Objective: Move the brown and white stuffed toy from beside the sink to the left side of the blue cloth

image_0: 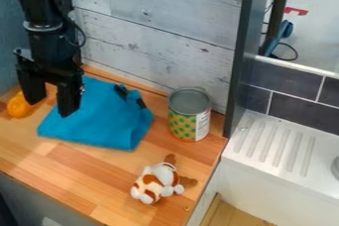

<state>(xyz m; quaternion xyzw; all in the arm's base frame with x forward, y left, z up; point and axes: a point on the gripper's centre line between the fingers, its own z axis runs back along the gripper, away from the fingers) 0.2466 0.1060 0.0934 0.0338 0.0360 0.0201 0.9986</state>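
The worktop (79, 180) carries a blue cloth (106, 121), low because limp, near the hand (50, 108), which is parted, empty; an upright can (181, 122), seemingly steadied by its flat base; a soft, slumped plush toy (152, 185); an orange object (19, 106) by the hand.

- Upper left: the black gripper (49, 107) hangs with its fingers apart, near the blue cloth (102, 116).
- Far left: a rounded orange object (18, 107), beside one finger.
- Centre: an upright can (188, 121) with a green-and-yellow patterned label, just right of the cloth.
- Lower centre: a brown-and-white plush toy (153, 183) lies on the wooden counter (73, 173).
- Right: a white sink (285, 170) with a ridged drainboard.
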